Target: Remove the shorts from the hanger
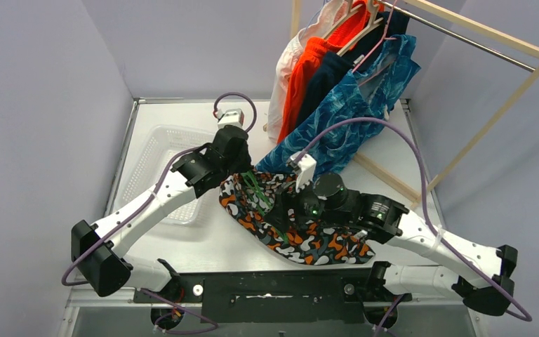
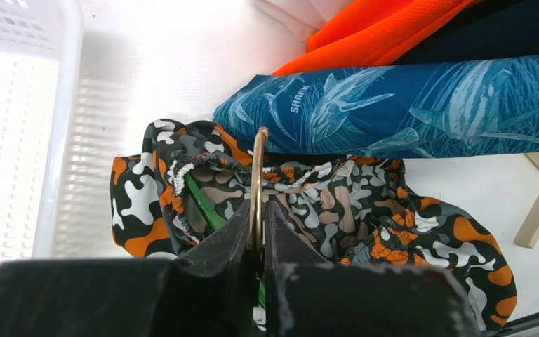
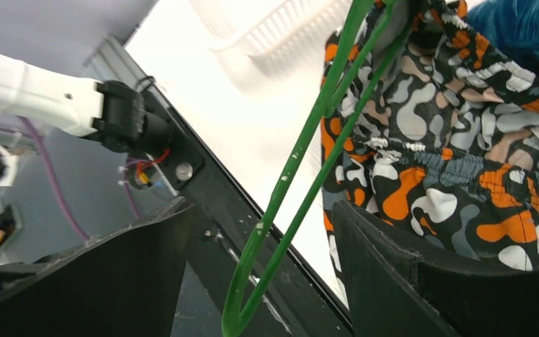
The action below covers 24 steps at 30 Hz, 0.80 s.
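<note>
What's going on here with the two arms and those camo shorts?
Two robot arms are working camouflage shorts off a green hanger on the table. The left arm has its jaws shut on the hanger's metal hook. The right arm's jaws stand open around one end of the hanger, not gripping. The shorts aren't off yet. Four more pairs hang on the rack behind.

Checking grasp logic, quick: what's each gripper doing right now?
Left gripper: closed on the metal hook of the hanger.
Right gripper: open; the green hanger passes between its fingers, not gripped.
</note>
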Each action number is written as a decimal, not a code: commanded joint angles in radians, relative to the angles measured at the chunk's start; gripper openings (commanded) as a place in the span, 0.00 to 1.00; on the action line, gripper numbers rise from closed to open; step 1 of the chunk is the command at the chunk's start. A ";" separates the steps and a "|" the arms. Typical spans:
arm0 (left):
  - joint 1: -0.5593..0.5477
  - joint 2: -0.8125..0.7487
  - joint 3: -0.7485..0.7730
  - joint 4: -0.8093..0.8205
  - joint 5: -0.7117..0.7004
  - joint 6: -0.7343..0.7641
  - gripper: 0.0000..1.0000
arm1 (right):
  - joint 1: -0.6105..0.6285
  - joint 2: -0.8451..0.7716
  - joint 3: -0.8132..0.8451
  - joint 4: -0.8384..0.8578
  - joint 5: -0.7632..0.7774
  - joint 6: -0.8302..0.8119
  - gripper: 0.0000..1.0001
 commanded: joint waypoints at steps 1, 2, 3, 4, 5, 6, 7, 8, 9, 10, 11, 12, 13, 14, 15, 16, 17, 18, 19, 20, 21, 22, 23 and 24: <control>0.001 0.000 0.068 0.006 -0.022 -0.020 0.00 | 0.078 0.068 0.068 -0.066 0.221 -0.004 0.70; 0.001 -0.001 0.069 0.003 -0.023 -0.023 0.00 | 0.092 0.083 0.069 -0.087 0.263 0.005 0.67; 0.002 -0.004 0.069 0.001 -0.025 -0.026 0.00 | 0.102 0.091 0.065 -0.096 0.292 0.009 0.62; 0.003 -0.008 0.065 0.001 -0.027 -0.028 0.00 | 0.108 0.096 0.059 -0.098 0.309 0.013 0.56; 0.003 -0.012 0.060 0.002 -0.028 -0.033 0.00 | 0.114 0.098 0.051 -0.094 0.317 0.017 0.50; 0.003 -0.016 0.056 0.002 -0.032 -0.035 0.00 | 0.116 0.100 0.046 -0.085 0.316 0.020 0.46; 0.004 -0.018 0.054 0.003 -0.037 -0.039 0.00 | 0.120 0.103 0.041 -0.074 0.307 0.016 0.42; 0.005 -0.019 0.050 0.004 -0.040 -0.042 0.00 | 0.126 0.107 0.039 -0.065 0.297 0.009 0.38; 0.006 -0.019 0.051 0.005 -0.041 -0.044 0.00 | 0.134 0.113 0.040 -0.061 0.297 0.006 0.35; 0.007 -0.019 0.051 0.006 -0.040 -0.046 0.00 | 0.142 0.120 0.044 -0.060 0.308 0.005 0.29; 0.007 -0.019 0.050 0.006 -0.040 -0.048 0.00 | 0.147 0.128 0.049 -0.069 0.331 0.010 0.20; 0.007 -0.019 0.051 0.008 -0.038 -0.050 0.00 | 0.149 0.133 0.056 -0.082 0.358 0.021 0.11; 0.008 -0.021 0.050 0.009 -0.033 -0.051 0.00 | 0.149 0.136 0.059 -0.098 0.387 0.034 0.05; 0.009 -0.023 0.050 0.011 -0.026 -0.053 0.00 | 0.151 0.134 0.058 -0.112 0.411 0.043 0.01; 0.010 -0.029 0.049 0.015 -0.009 -0.052 0.04 | 0.151 0.128 0.056 -0.125 0.433 0.055 0.00; 0.013 -0.035 0.043 0.020 0.007 -0.052 0.15 | 0.151 0.120 0.053 -0.140 0.440 0.066 0.00; 0.018 -0.045 0.038 0.027 0.023 -0.051 0.28 | 0.150 0.106 0.045 -0.147 0.437 0.070 0.00; 0.023 -0.054 0.030 0.034 0.044 -0.054 0.40 | 0.152 0.088 0.033 -0.147 0.432 0.073 0.00; 0.032 -0.065 0.022 0.045 0.070 -0.056 0.48 | 0.151 0.061 0.019 -0.136 0.424 0.075 0.00; 0.045 -0.078 0.013 0.063 0.100 -0.056 0.55 | 0.151 0.038 0.001 -0.120 0.411 0.073 0.00; 0.054 -0.090 0.003 0.079 0.126 -0.057 0.62 | 0.152 0.016 -0.016 -0.100 0.393 0.068 0.00; 0.061 -0.107 -0.008 0.094 0.147 -0.056 0.68 | 0.151 -0.004 -0.036 -0.079 0.377 0.063 0.00; 0.067 -0.122 -0.018 0.106 0.165 -0.057 0.73 | 0.152 -0.023 -0.053 -0.064 0.364 0.061 0.00; 0.073 -0.143 -0.027 0.117 0.174 -0.057 0.77 | 0.152 -0.038 -0.065 -0.052 0.356 0.059 0.00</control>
